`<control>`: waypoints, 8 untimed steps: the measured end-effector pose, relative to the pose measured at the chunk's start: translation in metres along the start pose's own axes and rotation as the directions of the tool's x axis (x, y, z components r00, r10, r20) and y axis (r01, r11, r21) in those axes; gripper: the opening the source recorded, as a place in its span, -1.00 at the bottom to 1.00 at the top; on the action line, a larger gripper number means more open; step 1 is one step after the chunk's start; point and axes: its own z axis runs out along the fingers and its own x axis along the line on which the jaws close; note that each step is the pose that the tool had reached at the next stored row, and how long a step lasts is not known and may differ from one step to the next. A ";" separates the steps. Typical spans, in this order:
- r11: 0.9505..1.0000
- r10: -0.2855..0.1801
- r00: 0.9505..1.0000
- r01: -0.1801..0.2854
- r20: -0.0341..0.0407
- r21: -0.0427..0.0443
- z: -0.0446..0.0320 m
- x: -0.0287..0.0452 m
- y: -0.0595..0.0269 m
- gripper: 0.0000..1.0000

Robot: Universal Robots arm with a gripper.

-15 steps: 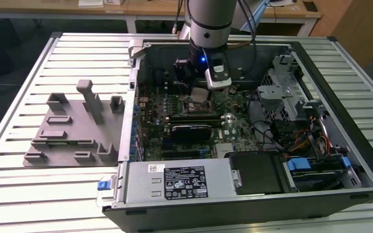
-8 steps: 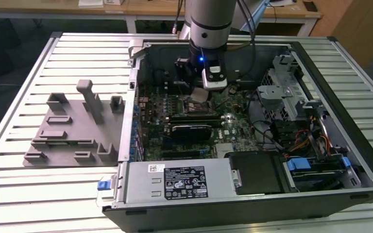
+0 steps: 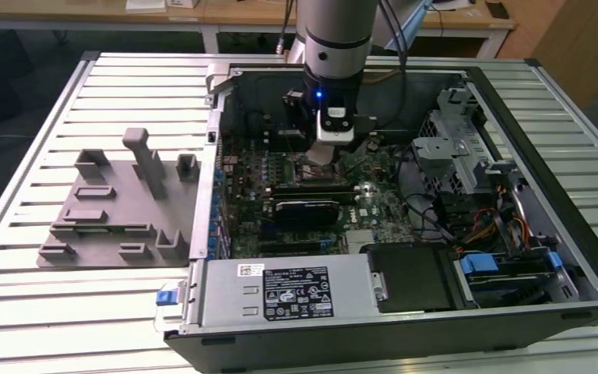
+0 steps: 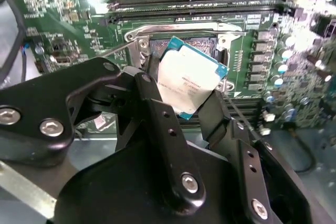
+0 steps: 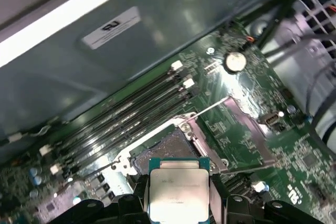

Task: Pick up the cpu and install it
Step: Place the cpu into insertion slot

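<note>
The cpu point(image 4: 189, 81) point(image 5: 177, 188), a small square chip with a silver-grey top and green edge, is clamped between my black fingers point(image 4: 157, 114). My gripper point(image 4: 186, 106) point(image 5: 177, 203) is shut on it and holds it tilted just above the open socket point(image 5: 165, 150) point(image 4: 178, 40) on the green motherboard point(image 5: 236, 114). The socket's metal frame and lever stand raised beside it. In the exterior view my gripper point(image 3: 325, 156) reaches down inside the open computer case point(image 3: 278, 78), over the board's middle.
Black memory slots point(image 5: 131, 111) run beside the socket. A power supply point(image 3: 283, 292) and drive bays point(image 3: 507, 269) line the case's near side. Cables point(image 3: 429, 206) lie at the exterior view's right. A grey moulded fixture point(image 3: 122, 202) sits on the slatted table at the exterior view's left.
</note>
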 end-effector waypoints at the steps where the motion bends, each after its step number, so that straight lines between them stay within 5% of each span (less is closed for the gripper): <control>1: 1.000 0.018 1.000 -0.018 0.001 0.000 0.0001 0.0000 0.0000 0.08; 8: 0.990 0.144 0.990 -0.144 0.011 -0.003 0.0011 0.0000 -0.0001 0.08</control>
